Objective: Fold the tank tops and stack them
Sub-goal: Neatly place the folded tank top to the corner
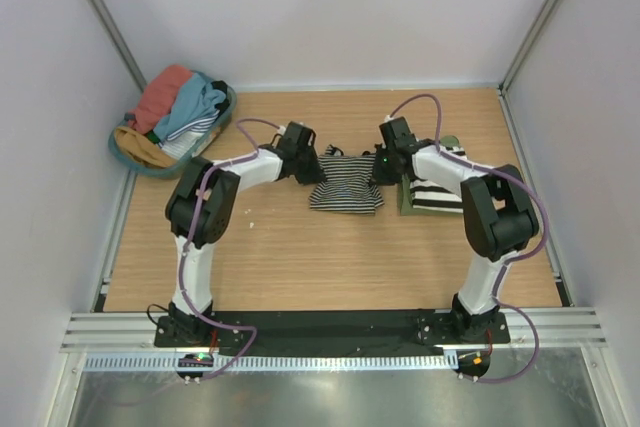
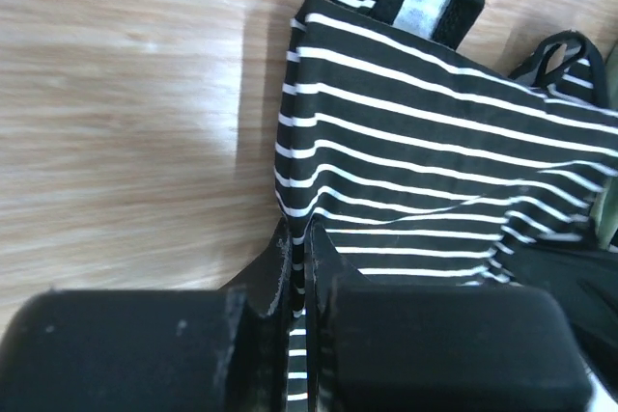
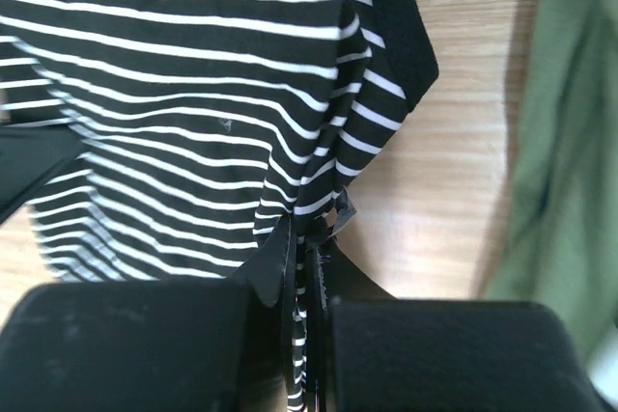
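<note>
— Where's your striped one?
— Mid-worktop (image 1: 300, 257): the black-and-white striped tank top (image 1: 346, 192) lies part-folded, straps far, pinched at both side edges.
— Your others?
— Just right, a folded striped top (image 1: 437, 195) on an olive top (image 1: 408, 199). Coral top (image 1: 165, 90), teal top (image 1: 192, 104) and mustard top (image 1: 140, 147) are heaped far left.

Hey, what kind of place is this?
Likely a robot test booth, not a home: plain white walls on metal framing, with a left arm and right arm bolted at the edge of a wooden table.
</note>
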### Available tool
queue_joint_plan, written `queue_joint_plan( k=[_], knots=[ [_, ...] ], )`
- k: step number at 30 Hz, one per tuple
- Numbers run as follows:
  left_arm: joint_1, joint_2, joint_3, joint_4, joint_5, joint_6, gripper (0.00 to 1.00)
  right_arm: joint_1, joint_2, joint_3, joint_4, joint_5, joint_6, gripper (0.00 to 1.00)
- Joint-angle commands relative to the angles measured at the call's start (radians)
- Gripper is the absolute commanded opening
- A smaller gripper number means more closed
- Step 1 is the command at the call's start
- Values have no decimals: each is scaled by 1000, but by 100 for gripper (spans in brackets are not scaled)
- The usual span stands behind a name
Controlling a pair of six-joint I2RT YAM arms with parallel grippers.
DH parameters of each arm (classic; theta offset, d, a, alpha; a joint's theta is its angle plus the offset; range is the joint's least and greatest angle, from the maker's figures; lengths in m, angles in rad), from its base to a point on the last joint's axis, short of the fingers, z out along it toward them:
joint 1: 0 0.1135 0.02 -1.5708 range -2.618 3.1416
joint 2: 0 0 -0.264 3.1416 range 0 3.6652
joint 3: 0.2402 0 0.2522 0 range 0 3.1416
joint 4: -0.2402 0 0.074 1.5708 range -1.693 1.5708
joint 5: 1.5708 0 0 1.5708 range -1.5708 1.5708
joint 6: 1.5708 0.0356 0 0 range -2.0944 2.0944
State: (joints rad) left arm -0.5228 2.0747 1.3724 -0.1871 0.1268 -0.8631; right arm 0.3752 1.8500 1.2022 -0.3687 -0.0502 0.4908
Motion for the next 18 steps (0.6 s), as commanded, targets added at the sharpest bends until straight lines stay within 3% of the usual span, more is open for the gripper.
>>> queue_joint_plan(
  k=[1,9,18],
  knots=[
    [-26,-54,8,0,-27,-16,0,-7,-107,45,-36,33,-27,1],
    [-69,-168,10,72,-62,-43,0,-39,-166,132,-113,42,-41,1],
    [-112,-137,83,130,-87,-80,0,-102,-161,224,-179,-8,-67,1]
  ],
)
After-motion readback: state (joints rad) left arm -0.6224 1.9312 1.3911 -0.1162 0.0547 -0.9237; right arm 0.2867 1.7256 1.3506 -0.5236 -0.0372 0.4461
